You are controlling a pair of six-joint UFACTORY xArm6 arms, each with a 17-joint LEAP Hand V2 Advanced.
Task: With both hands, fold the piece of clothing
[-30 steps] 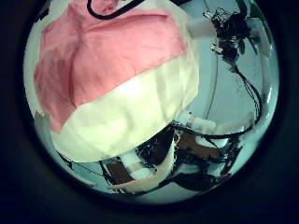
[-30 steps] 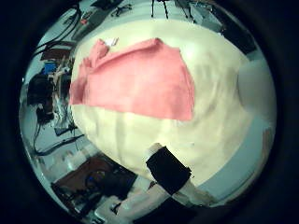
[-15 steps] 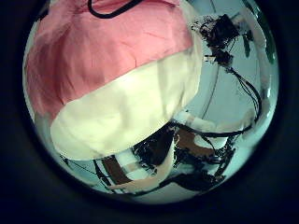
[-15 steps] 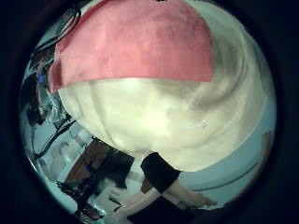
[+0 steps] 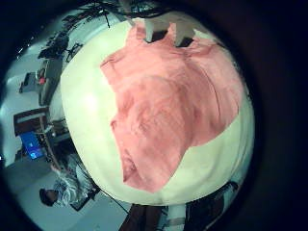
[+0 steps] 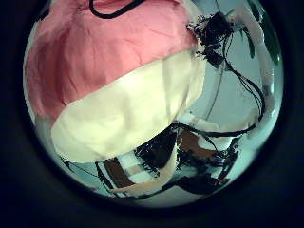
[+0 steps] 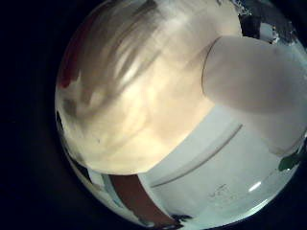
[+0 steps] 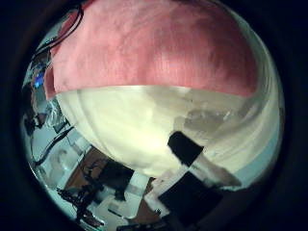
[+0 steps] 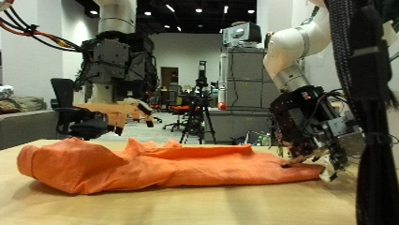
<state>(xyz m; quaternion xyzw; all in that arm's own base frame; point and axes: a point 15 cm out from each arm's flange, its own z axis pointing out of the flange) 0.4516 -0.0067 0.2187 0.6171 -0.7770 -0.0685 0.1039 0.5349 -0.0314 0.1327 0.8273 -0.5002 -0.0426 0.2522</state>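
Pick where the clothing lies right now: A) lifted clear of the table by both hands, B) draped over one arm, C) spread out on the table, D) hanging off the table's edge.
C: in the outside view the orange-pink garment lies stretched along the table, with a hand down at one end of it.

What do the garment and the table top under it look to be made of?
The garment looks like thin woven cloth, orange-pink and matte: it lies limp in soft creases and folds. The table top looks like smooth pale wood or laminate with a slight sheen; which one is unclear.
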